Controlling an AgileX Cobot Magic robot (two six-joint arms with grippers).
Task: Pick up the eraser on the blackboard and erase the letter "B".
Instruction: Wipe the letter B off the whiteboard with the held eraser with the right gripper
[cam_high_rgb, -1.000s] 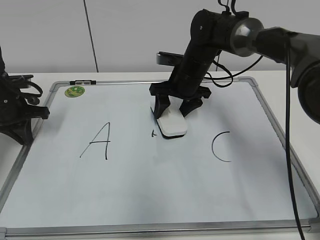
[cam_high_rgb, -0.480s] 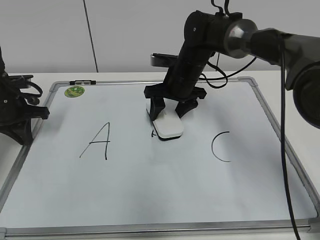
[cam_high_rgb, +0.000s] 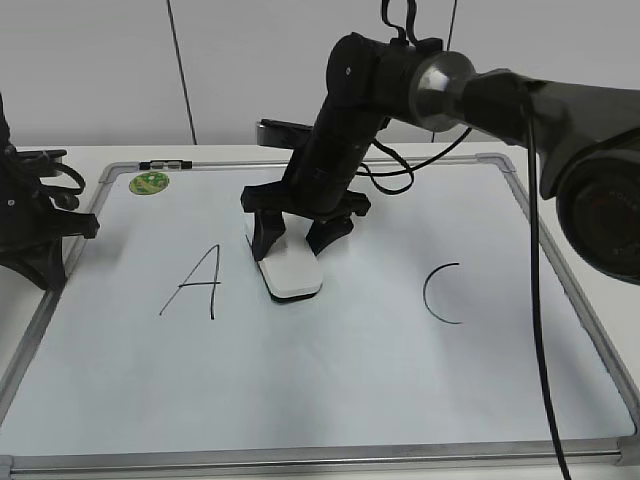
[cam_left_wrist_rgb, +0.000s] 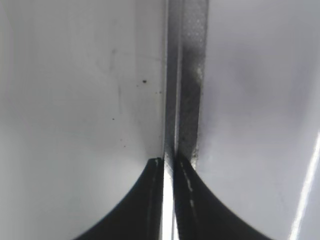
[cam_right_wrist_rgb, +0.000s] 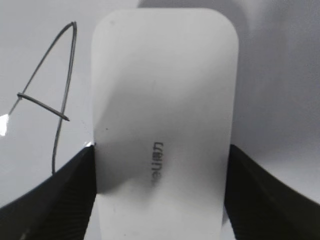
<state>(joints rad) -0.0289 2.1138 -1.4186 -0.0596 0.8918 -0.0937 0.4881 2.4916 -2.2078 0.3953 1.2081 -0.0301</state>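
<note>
The blackboard (cam_high_rgb: 330, 390) is a large white dry-erase board in a silver frame, lying flat. My right gripper (cam_high_rgb: 292, 240) holds the white eraser (cam_high_rgb: 291, 273) and presses it flat on the board between the black "A" (cam_high_rgb: 194, 283) and the black "C" (cam_high_rgb: 442, 294). In the right wrist view the eraser (cam_right_wrist_rgb: 162, 115) fills the frame between both fingers (cam_right_wrist_rgb: 160, 165), with the "A" (cam_right_wrist_rgb: 47, 95) to its left. No stroke of the letter "B" shows. My left gripper (cam_left_wrist_rgb: 169, 165) is shut and empty over the board's left frame edge.
A round green sticker (cam_high_rgb: 150, 182) sits at the board's far left corner. The left arm (cam_high_rgb: 30, 215) rests beside the board's left edge. The board frame (cam_left_wrist_rgb: 186, 75) runs under the left gripper. A white wall stands behind the table.
My right gripper has slid the eraser leftward across the board toward the "A". The small black remnant of the "B" seen left of the eraser earlier no longer shows.
</note>
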